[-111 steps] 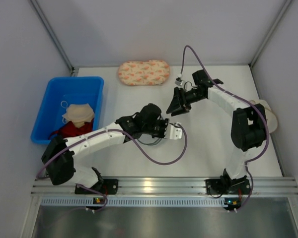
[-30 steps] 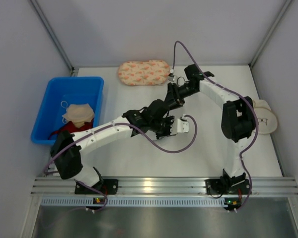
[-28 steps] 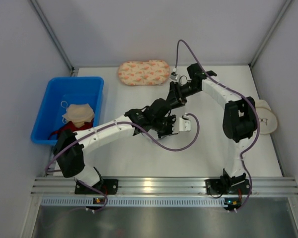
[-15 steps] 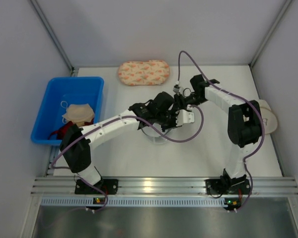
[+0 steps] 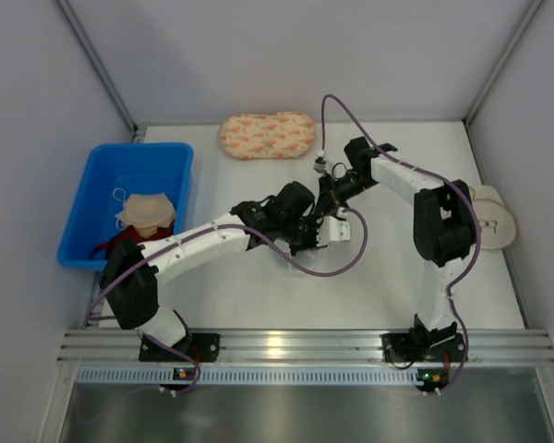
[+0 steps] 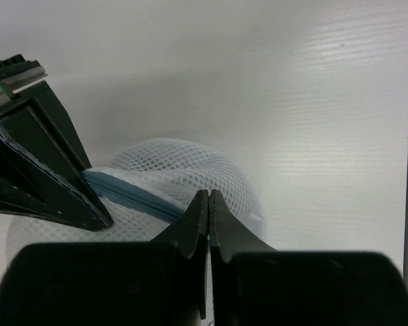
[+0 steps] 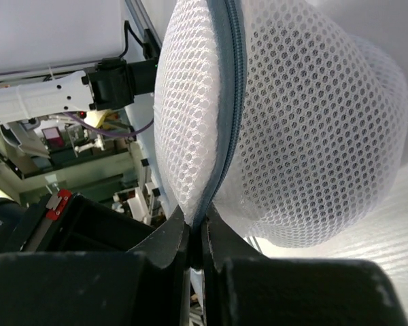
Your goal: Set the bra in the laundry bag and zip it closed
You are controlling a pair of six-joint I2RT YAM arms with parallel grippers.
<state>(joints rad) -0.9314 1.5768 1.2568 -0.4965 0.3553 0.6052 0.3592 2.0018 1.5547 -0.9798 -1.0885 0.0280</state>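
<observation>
The laundry bag (image 7: pixel 313 122) is a white mesh dome with a blue-grey zipper (image 7: pixel 228 102) along its seam. My right gripper (image 7: pixel 196 227) is shut on the zipper edge at the bag's lower end. My left gripper (image 6: pixel 209 193) is shut, its tips on the laundry bag (image 6: pixel 183 163) where the zipper (image 6: pixel 122 192) runs under them. The right gripper's black fingers (image 6: pixel 47 176) show just to its left. In the top view both grippers meet mid-table, left gripper (image 5: pixel 307 235) and right gripper (image 5: pixel 325 205), and cover the bag. The bra lies by the right wall.
A blue bin (image 5: pixel 83 217) with a beige cloth (image 5: pixel 146 210) stands at the left. A peach patterned pouch (image 5: pixel 268 136) lies at the back. A beige round-cupped bra (image 5: pixel 497 220) lies by the right wall. Purple cables loop over the table's middle.
My right gripper's jaws have come together on the bag's zipper edge. Both arms have shifted slightly around the bag at mid-table. The left gripper stays shut.
</observation>
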